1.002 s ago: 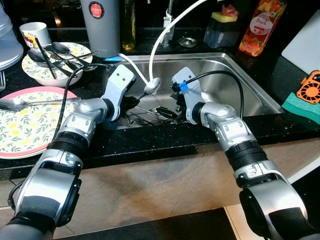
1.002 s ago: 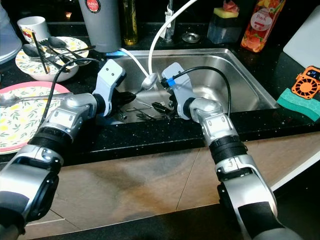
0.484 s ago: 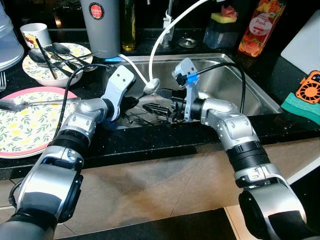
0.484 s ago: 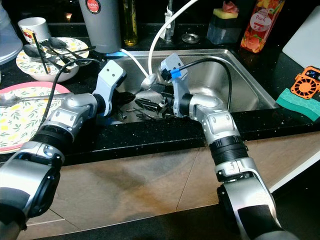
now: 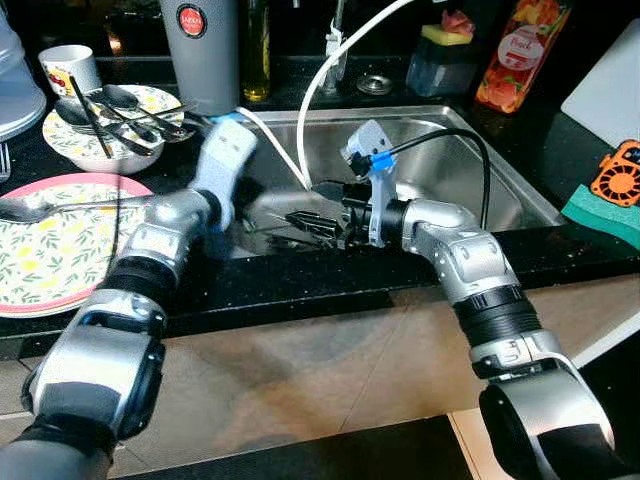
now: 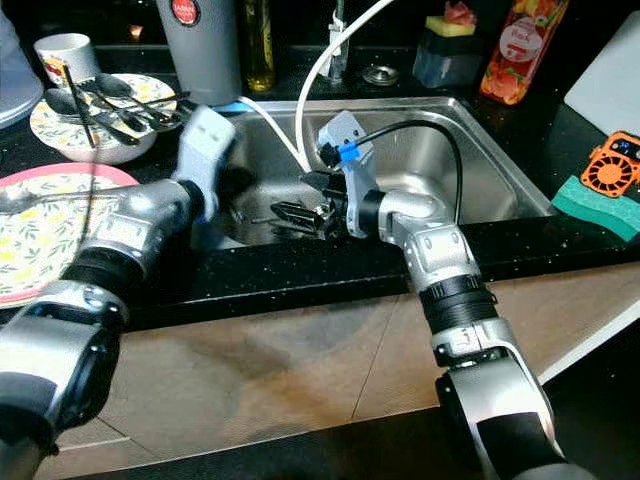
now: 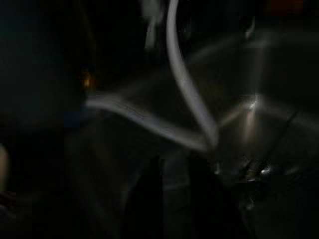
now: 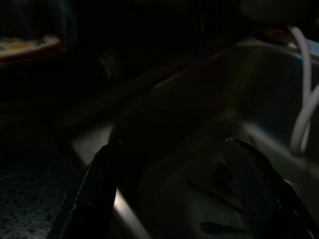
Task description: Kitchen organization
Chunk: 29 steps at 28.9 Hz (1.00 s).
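Observation:
My right gripper (image 5: 302,201) reaches leftward low inside the steel sink (image 5: 470,150), open, with nothing between its fingers (image 8: 97,184). Dark cutlery (image 5: 272,228) lies on the sink floor just beyond its tips. My left arm (image 5: 222,160) is blurred with motion above the sink's left rim; in the dim left wrist view the left gripper (image 7: 174,169) points toward the white hose (image 7: 187,99) and the sink floor. That hose (image 5: 325,80) curves down from the tap into the basin.
On the black counter at the left are a lemon-patterned plate (image 5: 50,250) with a spoon (image 5: 35,208), a bowl of cutlery (image 5: 110,120), a mug (image 5: 70,65) and a grey tumbler (image 5: 205,50). A green sponge (image 5: 600,210) and a peach bottle (image 5: 520,50) are at the right.
My left arm has swung up and left from the sink and is blurred; the spoon seen at it before no longer shows. My right gripper turned to point left along the sink floor.

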Available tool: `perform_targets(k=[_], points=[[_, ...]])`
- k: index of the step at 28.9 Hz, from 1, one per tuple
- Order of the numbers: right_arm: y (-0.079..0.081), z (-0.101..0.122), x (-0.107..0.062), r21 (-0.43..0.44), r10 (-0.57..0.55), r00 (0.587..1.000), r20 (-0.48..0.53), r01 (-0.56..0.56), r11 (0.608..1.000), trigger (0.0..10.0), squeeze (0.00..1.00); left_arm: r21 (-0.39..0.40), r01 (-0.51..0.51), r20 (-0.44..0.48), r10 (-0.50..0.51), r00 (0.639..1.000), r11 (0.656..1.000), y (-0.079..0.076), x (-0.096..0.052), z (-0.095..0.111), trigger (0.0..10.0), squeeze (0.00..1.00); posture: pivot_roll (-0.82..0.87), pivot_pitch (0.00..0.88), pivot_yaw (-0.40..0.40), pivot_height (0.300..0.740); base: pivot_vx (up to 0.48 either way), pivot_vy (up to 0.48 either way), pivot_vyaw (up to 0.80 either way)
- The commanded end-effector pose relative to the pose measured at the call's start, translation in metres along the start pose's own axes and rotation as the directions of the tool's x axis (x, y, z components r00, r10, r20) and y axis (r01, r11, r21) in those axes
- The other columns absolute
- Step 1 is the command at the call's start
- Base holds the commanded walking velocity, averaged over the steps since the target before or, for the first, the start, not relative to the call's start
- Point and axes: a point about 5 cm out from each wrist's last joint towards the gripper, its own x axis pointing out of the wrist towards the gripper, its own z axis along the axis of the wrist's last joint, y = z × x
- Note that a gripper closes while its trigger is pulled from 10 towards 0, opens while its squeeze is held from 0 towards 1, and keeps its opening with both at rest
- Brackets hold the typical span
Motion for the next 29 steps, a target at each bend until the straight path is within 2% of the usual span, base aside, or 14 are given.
perform_targets(k=[1, 3, 4, 6, 7, 8, 14, 16, 17, 19, 20, 26, 27, 29], points=[[0.002, -0.007, 0.0, 0.008, 0.004, 1.0, -0.029, -0.004, 1.0, 10.0, 0.0, 0.025, 0.077, 0.01, -0.078, 0.997, 0.997, -0.003, -0.011, 0.005, 10.0, 0.0, -0.02, 0.177, -0.018, 0.74, 0.0, 0.0, 0.0], [0.002, -0.007, 0.0, 0.009, 0.004, 1.0, -0.031, -0.003, 1.0, 10.0, 0.0, 0.157, 0.068, -0.053, -0.06, 0.997, 0.985, 0.001, -0.026, 0.005, 10.0, 0.0, -0.02, 0.177, -0.019, 0.74, 0.0, 0.0, 0.0], [0.002, -0.008, 0.001, 0.011, 0.004, 1.0, -0.03, -0.003, 1.0, 10.0, 0.0, 0.221, 0.02, -0.092, 0.0, 0.996, 0.975, 0.01, -0.037, 0.007, 10.0, 0.0, -0.02, 0.177, -0.024, 0.74, 0.0, 0.0, 0.0], [0.001, -0.008, 0.001, 0.014, 0.004, 1.0, -0.03, -0.004, 1.0, 10.0, 0.0, 0.253, -0.032, -0.098, 0.058, 0.994, 0.967, 0.021, -0.051, 0.012, 10.0, 0.0, -0.01, 0.178, -0.028, 0.74, 0.0, 0.0, 0.0], [0.001, -0.008, 0.001, 0.014, 0.004, 1.0, -0.03, -0.004, 1.0, 10.0, 0.0, 0.253, -0.032, -0.098, 0.058, 0.994, 0.967, 0.021, -0.051, 0.012, 10.0, 0.0, -0.01, 0.178, -0.028, 0.74, 0.0, 0.0, 0.0], [0.001, -0.009, 0.002, 0.017, 0.006, 0.999, -0.031, -0.005, 1.0, 10.0, 0.0, 0.258, -0.019, -0.082, 0.041, 0.996, 0.966, 0.025, -0.066, 0.021, 10.0, 0.0, 0.0, 0.179, -0.033, 0.74, 0.0, 0.0, 0.0], [0.002, -0.009, 0.004, 0.02, 0.011, 0.999, -0.031, -0.011, 1.0, 10.0, 0.0, 0.288, 0.068, -0.108, -0.039, 0.993, 0.955, 0.023, -0.092, 0.033, 10.0, 0.0, 0.01, 0.173, -0.048, 0.74, 0.0, 0.0, 0.0], [0.003, -0.009, 0.006, 0.021, 0.016, 1.0, -0.027, -0.015, 1.0, 10.0, 0.0, 0.328, 0.084, -0.157, -0.033, 0.987, 0.941, 0.034, -0.106, 0.03, 10.0, 0.0, 0.02, 0.171, -0.05, 0.74, 0.0, 0.0, 0.0], [0.003, -0.008, 0.007, 0.021, 0.018, 1.0, -0.025, -0.017, 1.0, 10.0, 0.0, 0.333, 0.09, -0.179, -0.031, 0.983, 0.939, 0.04, -0.112, 0.03, 10.0, 0.26, 0.02, 0.171, -0.05, 0.74, 0.0, 0.0, 0.0], [0.003, -0.008, 0.008, 0.021, 0.019, 1.0, -0.024, -0.018, 1.0, 10.0, 0.0, 0.332, 0.093, -0.19, -0.03, 0.981, 0.939, 0.043, -0.115, 0.029, 10.0, 0.26, 0.02, 0.171, -0.05, 0.74, 0.0, 0.0, 0.0], [0.003, -0.008, 0.008, 0.02, 0.02, 1.0, -0.024, -0.019, 1.0, 10.0, 0.0, 0.308, 0.109, -0.224, -0.039, 0.974, 0.945, 0.043, -0.121, 0.029, 10.0, 1.0, 0.02, 0.169, -0.053, 0.74, 0.0, 0.0, 0.0], [0.002, -0.007, 0.007, 0.018, 0.021, 0.999, -0.026, -0.02, 1.0, 10.0, 0.0, 0.283, 0.116, -0.318, -0.02, 0.948, 0.952, 0.054, -0.132, 0.024, 10.0, 0.98, 0.02, 0.167, -0.053, 0.74, 0.0, 0.0, 0.0], [0.002, -0.007, 0.007, 0.018, 0.021, 0.999, -0.027, -0.02, 1.0, 10.0, 0.0, 0.264, 0.108, -0.318, -0.019, 0.948, 0.958, 0.057, -0.133, 0.024, 10.0, 0.0, 0.01, 0.165, -0.056, 0.74, 0.0, 0.0, 0.0], [0.001, -0.008, 0.007, 0.017, 0.022, 0.999, -0.031, -0.022, 1.0, 10.0, 0.0, 0.224, 0.095, -0.355, -0.009, 0.935, 0.97, 0.066, -0.139, 0.018, 10.0, 0.0, 0.01, 0.167, -0.056, 0.74, 0.0, 0.0, 0.0]])
